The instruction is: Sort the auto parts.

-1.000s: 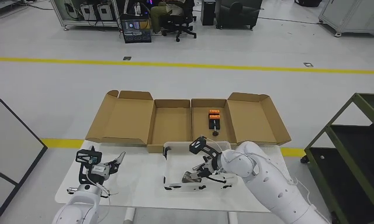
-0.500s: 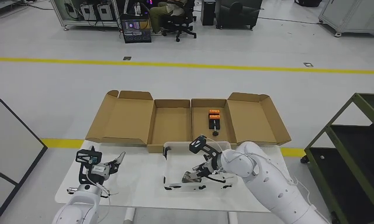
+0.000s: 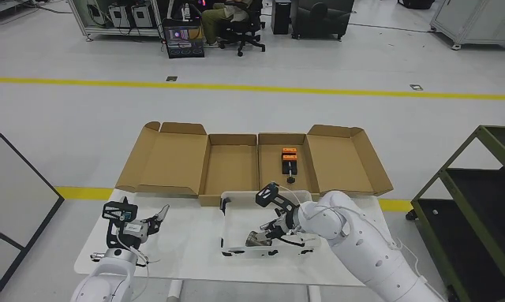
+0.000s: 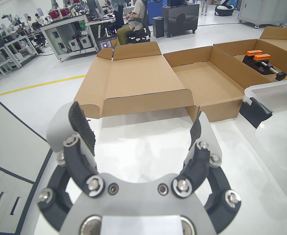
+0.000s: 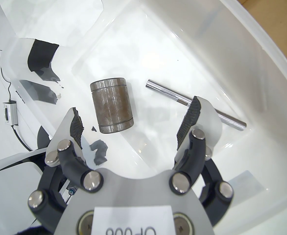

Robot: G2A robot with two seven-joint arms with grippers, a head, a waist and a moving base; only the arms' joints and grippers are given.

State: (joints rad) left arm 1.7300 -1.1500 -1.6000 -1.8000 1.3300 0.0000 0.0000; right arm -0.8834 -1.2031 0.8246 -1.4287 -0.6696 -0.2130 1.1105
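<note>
A clear plastic bin (image 3: 229, 198) stands on the white table (image 3: 185, 247). In it lie a dull metal cylinder (image 5: 111, 105) and a thin steel rod (image 5: 169, 93). My right gripper (image 5: 133, 116) hangs open inside the bin, just above the cylinder, with one finger over the rod. In the top view the right gripper (image 3: 268, 233) is low in the bin. My left gripper (image 4: 138, 121) is open and holds nothing, over the table's left part, seen from above as the left gripper (image 3: 154, 219). A black and orange part (image 3: 289, 162) lies in the cardboard box (image 3: 237, 164).
The cardboard box has two compartments and spread flaps, right behind the bin. Black tape sits on the bin's near corner. A small grey device (image 5: 10, 113) with a cable lies on the floor below the table edge.
</note>
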